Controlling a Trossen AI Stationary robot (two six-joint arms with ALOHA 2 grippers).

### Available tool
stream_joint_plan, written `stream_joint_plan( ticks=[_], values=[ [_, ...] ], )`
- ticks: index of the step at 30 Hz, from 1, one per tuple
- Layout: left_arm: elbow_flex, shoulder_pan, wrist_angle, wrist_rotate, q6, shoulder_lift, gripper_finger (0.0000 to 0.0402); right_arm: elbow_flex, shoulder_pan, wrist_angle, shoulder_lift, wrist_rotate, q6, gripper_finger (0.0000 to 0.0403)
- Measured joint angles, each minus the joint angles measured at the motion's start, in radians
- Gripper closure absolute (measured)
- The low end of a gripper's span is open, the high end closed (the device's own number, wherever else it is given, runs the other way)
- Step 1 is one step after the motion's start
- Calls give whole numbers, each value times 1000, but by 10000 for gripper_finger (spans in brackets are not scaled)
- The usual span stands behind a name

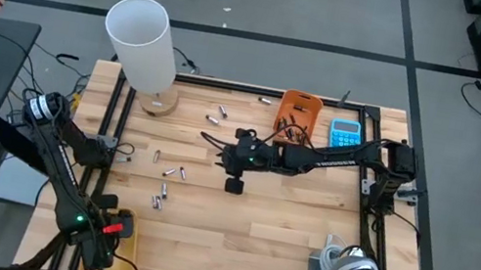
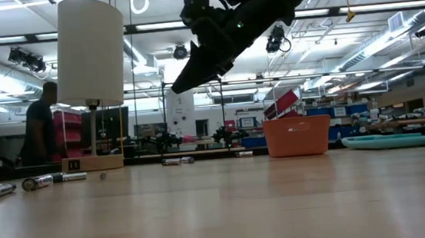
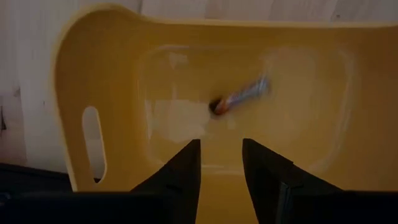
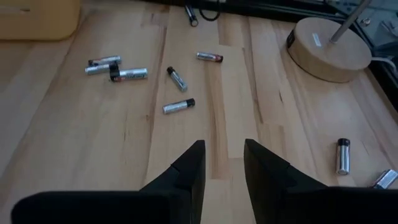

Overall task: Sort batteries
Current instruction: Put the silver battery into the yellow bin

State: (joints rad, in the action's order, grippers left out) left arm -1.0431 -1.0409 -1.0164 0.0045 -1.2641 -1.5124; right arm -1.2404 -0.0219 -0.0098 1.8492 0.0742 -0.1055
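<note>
From the high view I count most of the batteries [image 1: 166, 186] loose on the surface [image 1: 243, 235], scattered between the lamp [image 1: 142, 43] and the middle, but the sort is under way. My left end effector [image 1: 106, 248] sits over the yellow bin at the near-left corner; the right end effector [image 1: 237, 172] hangs mid-surface near an orange bin [image 1: 301, 108].

In the low view a few cells [image 2: 37, 181] lie at the left. The right arm [image 2: 224, 25] hangs above; I can see its fingertips here.

The left wrist view shows one battery [image 3: 239, 98] lying in the yellow bin [image 3: 186, 68], blurred, clear of my fingers [image 3: 186, 168], which stand apart and empty. I judge it just dropped.

The right wrist view shows fingers [image 4: 186, 168] apart, holding nothing, over scattered cells [image 4: 178, 106]. The orange bin's contents show in the high view.
</note>
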Motion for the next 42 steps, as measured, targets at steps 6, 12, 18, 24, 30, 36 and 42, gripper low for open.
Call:
stream_joint_plan(
  ticks=[6,12,18,24,30,36,42],
  values=[
    [-3,8,-14,69,1,0,280,0,1,53,0,-38,31,305],
    [-52,7,-123,115,2,1,280,0,20,124,0,-52,53,302],
    [-140,8,-274,-53,7,1,280,0,33,237,0,-52,50,302],
    [-259,8,-490,-253,7,2,280,-7,28,331,13,-52,15,301],
    [-325,8,-556,-453,15,26,280,-142,6,329,136,-87,-34,301],
    [-328,5,-556,-481,6,38,280,-331,-8,283,290,-177,-53,301],
    [-328,5,-555,-467,7,42,280,-533,-8,138,455,-188,-54,301]
  ],
)
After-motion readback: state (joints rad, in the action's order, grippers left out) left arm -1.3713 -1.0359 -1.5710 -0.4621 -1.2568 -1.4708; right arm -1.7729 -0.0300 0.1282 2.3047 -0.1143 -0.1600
